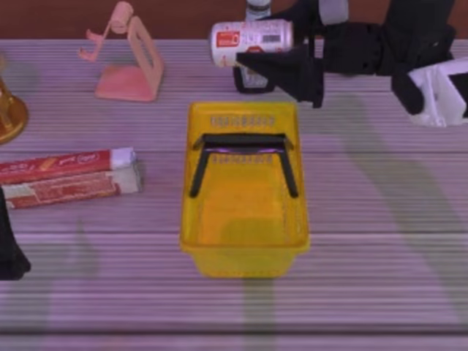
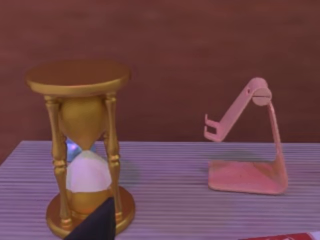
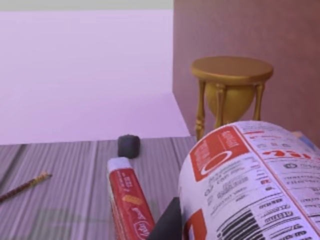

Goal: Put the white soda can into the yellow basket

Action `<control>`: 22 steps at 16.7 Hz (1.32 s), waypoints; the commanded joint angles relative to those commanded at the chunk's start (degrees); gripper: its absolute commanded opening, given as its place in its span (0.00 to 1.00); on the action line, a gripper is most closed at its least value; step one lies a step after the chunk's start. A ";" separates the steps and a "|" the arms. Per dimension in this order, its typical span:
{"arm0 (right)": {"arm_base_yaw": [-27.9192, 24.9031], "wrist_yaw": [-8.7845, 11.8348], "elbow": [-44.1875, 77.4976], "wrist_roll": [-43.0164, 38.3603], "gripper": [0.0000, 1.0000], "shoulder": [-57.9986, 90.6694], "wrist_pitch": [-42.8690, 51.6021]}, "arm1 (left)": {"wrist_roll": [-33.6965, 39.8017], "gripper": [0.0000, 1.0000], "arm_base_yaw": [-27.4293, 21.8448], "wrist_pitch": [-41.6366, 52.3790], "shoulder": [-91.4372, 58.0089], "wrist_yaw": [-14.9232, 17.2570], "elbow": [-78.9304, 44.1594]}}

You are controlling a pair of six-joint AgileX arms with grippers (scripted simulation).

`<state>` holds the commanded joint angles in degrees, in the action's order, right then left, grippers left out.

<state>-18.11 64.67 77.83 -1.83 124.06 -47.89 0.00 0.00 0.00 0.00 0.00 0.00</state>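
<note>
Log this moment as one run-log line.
stage: carry | right gripper: shut on white soda can, held sideways beyond yellow basket | left arm: parked at table's left edge | can not yet in basket

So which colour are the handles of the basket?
Black, clearest in the top view: handles on the yellow basket.

The hourglass [image 1: 9, 110], at nine o'clock of the top view, was cut by the edge, only part of its gold base showing. The left gripper [image 1: 10, 248] at eight o'clock was likewise cut off, only its dark fingertip showing. The white soda can [image 1: 251, 42] lay on its side at twelve o'clock, its right end hidden behind the right gripper [image 1: 274, 67]. A dark bottle [image 1: 257, 9] above it was cut by the upper edge. The can's print was too small to read.
</note>
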 joint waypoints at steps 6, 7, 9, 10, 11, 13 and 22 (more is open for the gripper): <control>0.13 0.11 -0.08 0.01 0.00 2.51 -2.23 | 0.00 1.00 0.00 0.00 0.00 0.00 0.00; 0.11 0.07 -0.35 0.06 0.00 4.23 -4.17 | 0.00 1.00 0.00 0.00 0.00 0.00 0.00; 0.03 -0.03 -1.06 0.16 0.00 8.13 -9.10 | 0.00 1.00 0.00 0.00 0.00 0.00 0.00; -0.05 -0.06 -1.45 0.21 0.00 10.07 -11.63 | 0.00 1.00 0.00 0.00 0.00 0.00 0.00; -0.12 -0.10 -1.84 0.25 0.00 11.85 -13.75 | 0.00 1.00 0.00 0.00 0.00 0.00 0.00; -0.23 -0.19 -2.44 0.31 0.00 14.15 -16.21 | 0.00 1.00 0.00 0.00 0.00 0.00 0.00; -0.25 -0.21 -2.54 0.32 0.38 14.45 -16.52 | 0.00 1.00 0.00 0.00 0.00 0.00 0.00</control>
<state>-18.36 64.46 75.30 -1.51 138.51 -64.41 0.00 0.00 0.00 0.00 0.00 0.00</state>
